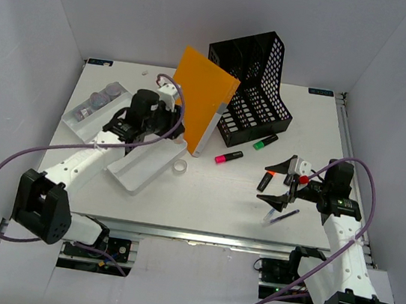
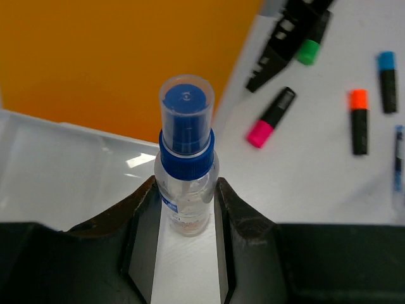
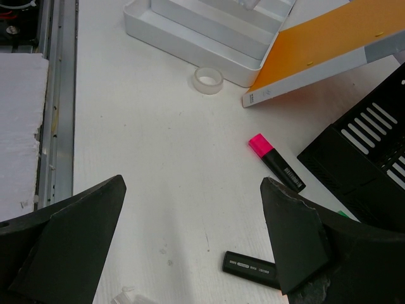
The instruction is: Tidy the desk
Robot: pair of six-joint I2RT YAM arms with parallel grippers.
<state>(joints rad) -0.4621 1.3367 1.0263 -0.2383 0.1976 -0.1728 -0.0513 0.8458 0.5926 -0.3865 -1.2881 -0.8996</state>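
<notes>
The desk [image 1: 203,201] is a wide white tabletop. My left gripper [image 2: 186,190] is shut on a small clear spray bottle [image 2: 185,190] with a blue collar and a clear cap. It holds the bottle upright over the white compartmented tray [image 2: 57,171]. In the top view the left gripper [image 1: 163,126] hangs above that tray [image 1: 135,176], beside the orange folder [image 1: 202,103]. My right gripper [image 3: 193,183] is open above bare desk, with nothing between its fingers. A black marker [image 3: 250,266] lies just by its right finger [image 3: 294,231]. From above, the right gripper [image 1: 281,184] hovers near an orange-capped marker [image 1: 265,180].
A black mesh file holder [image 1: 254,84] stands at the back with the orange folder leaning against it. Pink [image 1: 229,156] and green [image 1: 266,142] markers, a pen [image 1: 281,216] and a clear tape roll [image 1: 179,167] lie loose. Small clear bottles [image 1: 97,101] sit in the tray's far end.
</notes>
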